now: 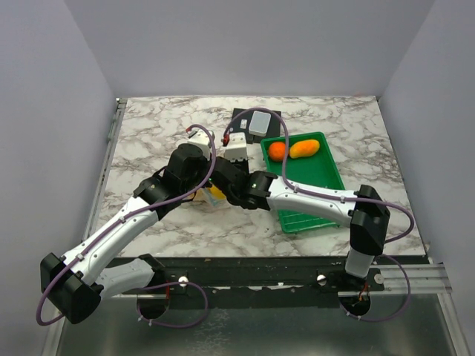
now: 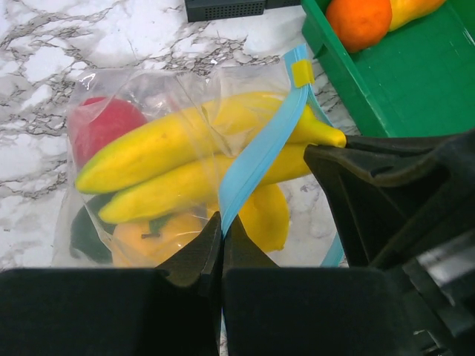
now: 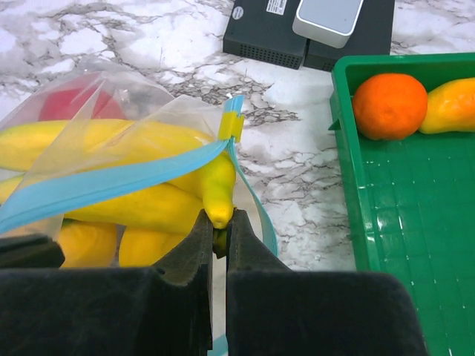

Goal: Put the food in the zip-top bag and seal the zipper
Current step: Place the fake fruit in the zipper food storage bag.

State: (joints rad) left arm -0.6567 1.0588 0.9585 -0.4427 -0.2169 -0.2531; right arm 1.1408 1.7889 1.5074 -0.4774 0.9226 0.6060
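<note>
Left tool (image 2: 222, 226) pinches the zipper (image 2: 260, 152); right tool (image 3: 220, 231) clamps the banana bunch (image 3: 148, 204) tip near the green tray (image 3: 347, 170) edge.

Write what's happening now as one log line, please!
left gripper: shut on zipper | right gripper: shut on banana bunch tip | zip-top bag: unsealed, banana tip past zipper | green tray: holds two fruits

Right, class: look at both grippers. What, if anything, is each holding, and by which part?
The left gripper pinches the zip-top bag by its blue zipper strip. The right gripper pinches the banana bunch by one tip.
</note>
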